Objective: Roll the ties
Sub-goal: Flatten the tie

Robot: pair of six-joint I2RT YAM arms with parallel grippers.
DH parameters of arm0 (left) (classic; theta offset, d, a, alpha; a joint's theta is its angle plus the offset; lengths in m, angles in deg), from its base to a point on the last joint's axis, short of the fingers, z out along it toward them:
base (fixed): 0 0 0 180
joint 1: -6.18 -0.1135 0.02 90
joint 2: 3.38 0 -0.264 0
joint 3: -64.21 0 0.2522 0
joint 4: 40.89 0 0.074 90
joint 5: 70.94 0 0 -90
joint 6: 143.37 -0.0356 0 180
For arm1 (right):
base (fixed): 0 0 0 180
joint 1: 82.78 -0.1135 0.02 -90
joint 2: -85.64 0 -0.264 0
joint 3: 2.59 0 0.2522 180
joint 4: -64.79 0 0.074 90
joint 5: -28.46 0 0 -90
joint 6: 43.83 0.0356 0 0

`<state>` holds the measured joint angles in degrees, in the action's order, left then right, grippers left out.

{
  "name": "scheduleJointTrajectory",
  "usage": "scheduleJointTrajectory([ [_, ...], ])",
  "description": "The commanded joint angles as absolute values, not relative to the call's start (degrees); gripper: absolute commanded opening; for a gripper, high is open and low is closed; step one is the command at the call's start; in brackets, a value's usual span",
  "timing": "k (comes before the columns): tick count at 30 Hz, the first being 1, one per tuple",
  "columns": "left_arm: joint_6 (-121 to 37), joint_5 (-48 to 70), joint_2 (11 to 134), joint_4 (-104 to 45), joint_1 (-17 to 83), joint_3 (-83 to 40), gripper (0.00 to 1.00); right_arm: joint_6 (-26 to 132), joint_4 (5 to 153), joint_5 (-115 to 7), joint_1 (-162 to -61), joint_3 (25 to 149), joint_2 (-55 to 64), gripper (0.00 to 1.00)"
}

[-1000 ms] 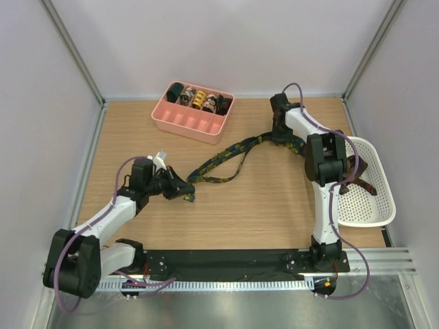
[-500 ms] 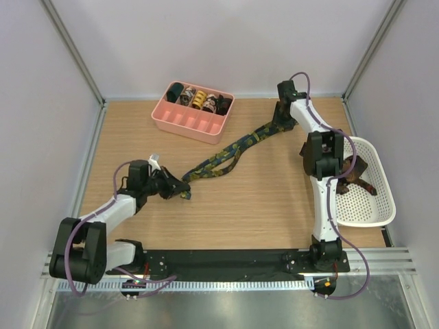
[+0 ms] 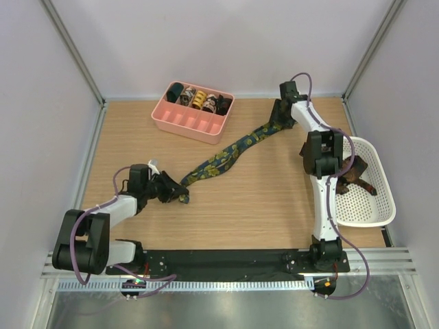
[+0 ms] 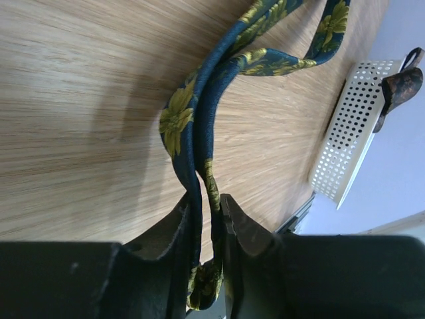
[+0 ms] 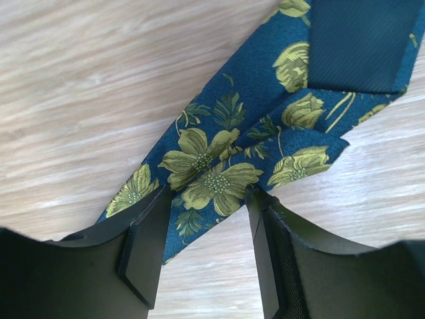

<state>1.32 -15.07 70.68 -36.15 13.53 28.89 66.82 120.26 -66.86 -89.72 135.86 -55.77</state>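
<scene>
navy tie with yellow-green flower print lies stretched in a diagonal across the wooden table, from near left up to far right. its narrow end runs doubled, two strands side by side, straight into the left gripper. in the left wrist view the strands lift off the table and pass between the fingers; jaws narrow, opening, both strands loose between them, gripper low at the near left. the wide pointed end lies flat on the table under the right gripper, with part of the dark back side folded over. those jaws are wide, one finger on each side of the tie, not squeezing it. right gripper sits at the far right of the table. pink tray at far centre-left, well apart from the tie, with rolled ties in its back row. white basket at the right edge, brown tie draped on its far-left rim.
</scene>
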Motion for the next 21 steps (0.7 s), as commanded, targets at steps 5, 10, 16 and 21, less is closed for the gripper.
scheduleJointTrajectory([
  [5, -1.96, -11.18, 67.46, -32.06, 13.21, 28.3, 0.36, 70.52, 110.63, -64.79, -86.38, 129.83, -48.84, 0.58],
  [10, -3.45, -8.89, 66.32, -29.51, 13.21, 27.16, 0.43, 70.26, 112.38, -64.44, -85.85, 134.13, -51.9, 0.54],
  [16, -5.12, -8.45, 68.86, -28.8, 13.21, 26.11, 0.44, 70.17, 112.12, -64.17, -85.85, 135.8, -52.88, 0.34],
  [21, -5.65, -7.84, 69.31, -28.8, 13.12, 26.37, 0.47, 69.64, 114.93, -65.92, -85.85, 139.05, -54.9, 0.37],
])
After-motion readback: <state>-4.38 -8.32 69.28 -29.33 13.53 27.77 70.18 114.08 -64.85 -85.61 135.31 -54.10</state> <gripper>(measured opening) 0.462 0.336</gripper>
